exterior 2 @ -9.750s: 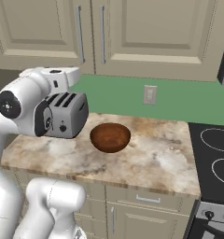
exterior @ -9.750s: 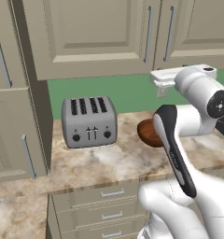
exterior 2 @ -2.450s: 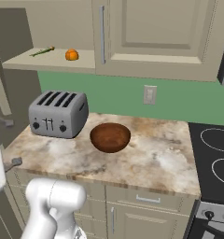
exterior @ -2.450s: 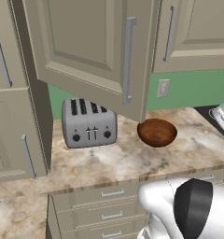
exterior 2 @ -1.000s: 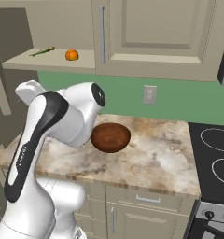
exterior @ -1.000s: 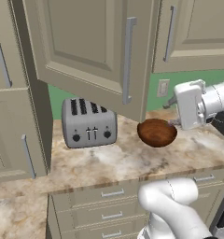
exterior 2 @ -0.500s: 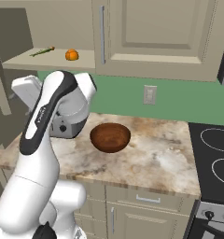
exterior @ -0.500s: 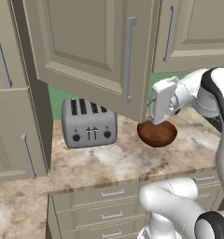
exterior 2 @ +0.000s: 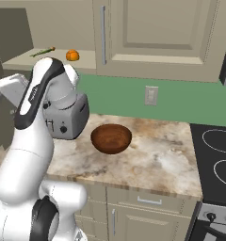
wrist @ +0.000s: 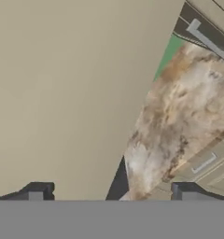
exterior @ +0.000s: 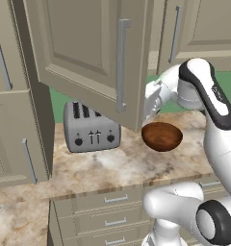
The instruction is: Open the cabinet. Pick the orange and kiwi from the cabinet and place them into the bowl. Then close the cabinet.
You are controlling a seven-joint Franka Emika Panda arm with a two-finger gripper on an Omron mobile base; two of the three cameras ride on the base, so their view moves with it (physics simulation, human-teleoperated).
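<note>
Showing the cabinet (exterior: pixel 93 53) with its left door swung wide open and its right door shut; a long silver handle (exterior: pixel 121 65) runs down the open door. Below lies the marbled counter (exterior 2: pixel 152 155), bearing a silver toaster (exterior: pixel 91 127) and, just beside it, the reddish-brown bowl (exterior 2: pixel 111 138), which holds nothing. On the exposed cabinet shelf sits the orange (exterior 2: pixel 72 55), with a thin green item to its left; the kiwi cannot be made out. The gripper (wrist: pixel 111 192), fingers spread wide and empty, hangs close beside the open door's inner face
</note>
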